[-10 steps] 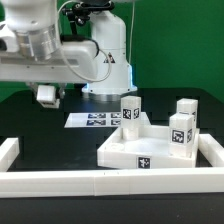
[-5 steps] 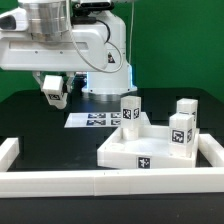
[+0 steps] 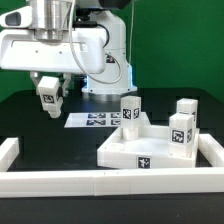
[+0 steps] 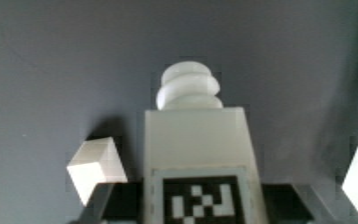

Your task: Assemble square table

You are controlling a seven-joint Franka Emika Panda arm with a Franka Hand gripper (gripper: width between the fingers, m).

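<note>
Since a second ago I have stayed on the exterior view's left side and hang above the black table (image 3: 40,135), short of the marker board (image 3: 93,120). My gripper (image 3: 49,103) pinches a white leg block (image 4: 197,150) between its fingers; the block carries a black-and-white square marker, no readable words. Well apart, toward the exterior view's right, the square slab (image 3: 150,150) lies inside the white barrier wall (image 3: 100,183) with three tagged leg blocks (image 3: 131,108) standing on it.
</note>
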